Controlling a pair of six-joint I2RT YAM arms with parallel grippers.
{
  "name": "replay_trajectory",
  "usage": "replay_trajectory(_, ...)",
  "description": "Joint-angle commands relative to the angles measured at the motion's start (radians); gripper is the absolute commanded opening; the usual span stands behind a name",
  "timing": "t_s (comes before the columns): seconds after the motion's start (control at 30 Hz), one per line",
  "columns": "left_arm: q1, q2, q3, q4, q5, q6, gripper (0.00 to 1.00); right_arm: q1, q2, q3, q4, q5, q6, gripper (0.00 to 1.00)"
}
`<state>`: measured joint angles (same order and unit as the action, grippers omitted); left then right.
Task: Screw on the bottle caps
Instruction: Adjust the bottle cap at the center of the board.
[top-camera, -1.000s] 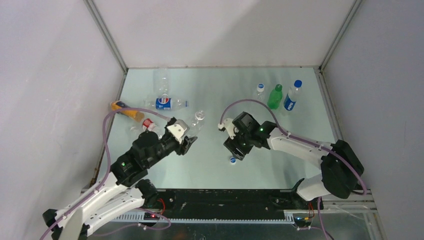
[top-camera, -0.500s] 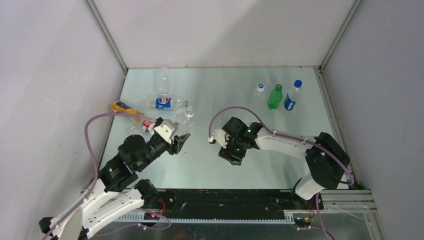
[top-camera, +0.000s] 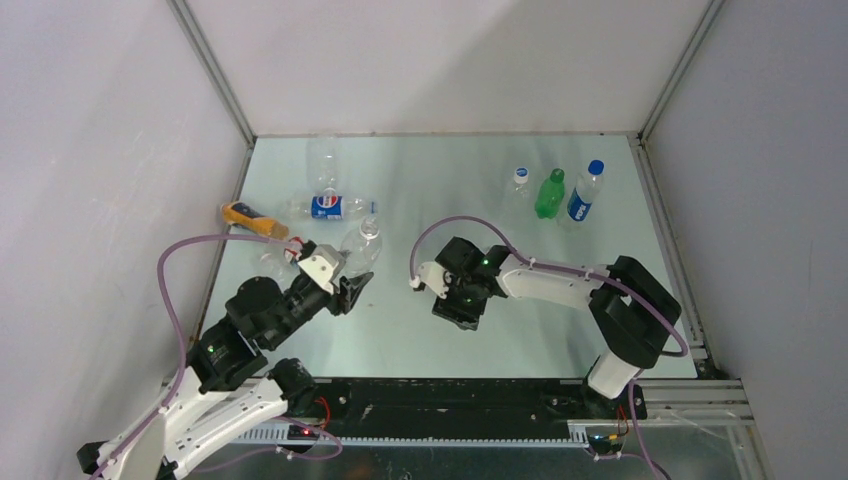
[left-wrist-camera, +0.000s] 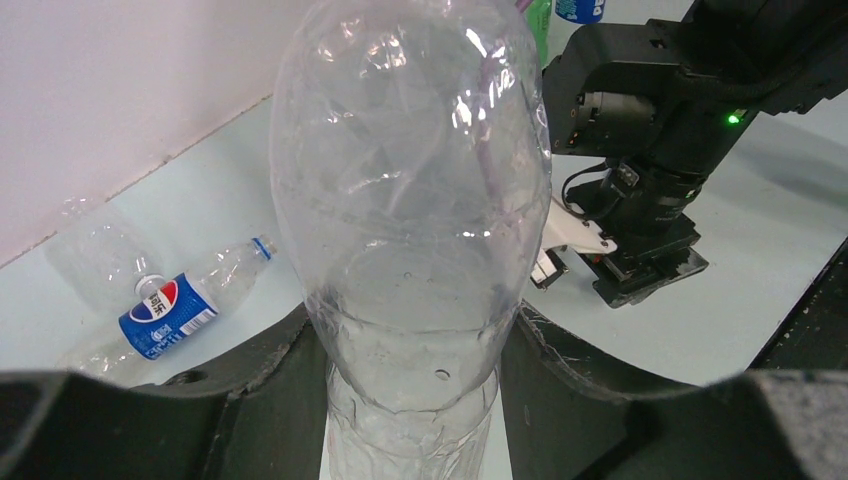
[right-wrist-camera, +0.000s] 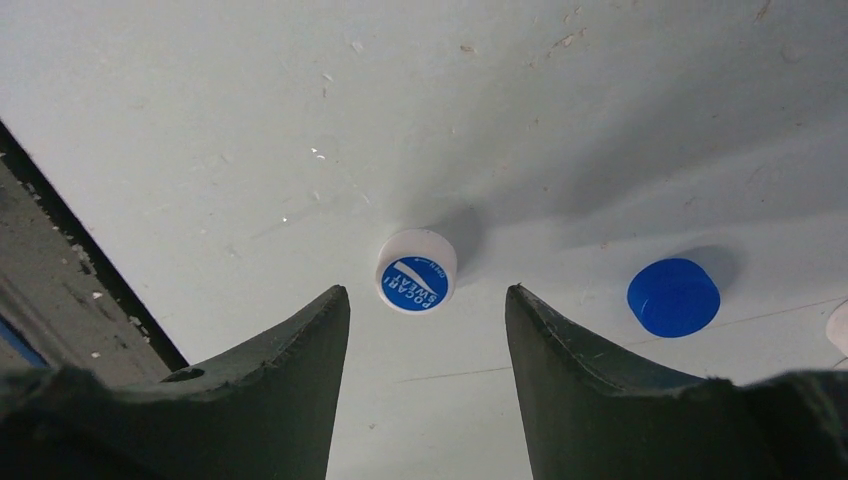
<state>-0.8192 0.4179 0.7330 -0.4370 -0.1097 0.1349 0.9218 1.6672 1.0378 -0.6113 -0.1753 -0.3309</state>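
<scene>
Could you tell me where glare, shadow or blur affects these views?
Left wrist: highlights glint across the clear bottle, and the near fingers look soft. Right wrist: the white cap and blue cap cast soft shadows. Top external: evenly lit.

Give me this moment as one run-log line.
left gripper: shut on clear bottle | right gripper: open, hovering over white-blue cap | blue cap: loose on table

Lit evenly and brightly from above. Soft shadows beside the white cap (right-wrist-camera: 417, 271) and blue cap (right-wrist-camera: 673, 297). Glints across the clear bottle (left-wrist-camera: 410, 200). Blurred at the fingers (right-wrist-camera: 290, 390) of the right tool (right-wrist-camera: 425, 300).
</scene>
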Motion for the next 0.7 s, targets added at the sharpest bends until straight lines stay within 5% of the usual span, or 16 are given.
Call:
replay_trajectory(0.0, 0.006, -0.006, 0.017, 0.008, -0.002, -0.014, 0.01, 0.006, 0.024, 0.039, 0.028, 0.027, -0.007, 0.60)
replay_trajectory(0.37, 0.006, -0.006, 0.011, -0.001, 0.016, -0.015, 0.01, 0.007, 0.066, 0.039, 0.028, 0.022, 0.001, 0.53)
replay_trajectory(0.67, 0.005, 0.026, 0.008, -0.005, 0.044, -0.004, 0.01, 0.002, 0.054, 0.039, 0.017, -0.005, 0.009, 0.29)
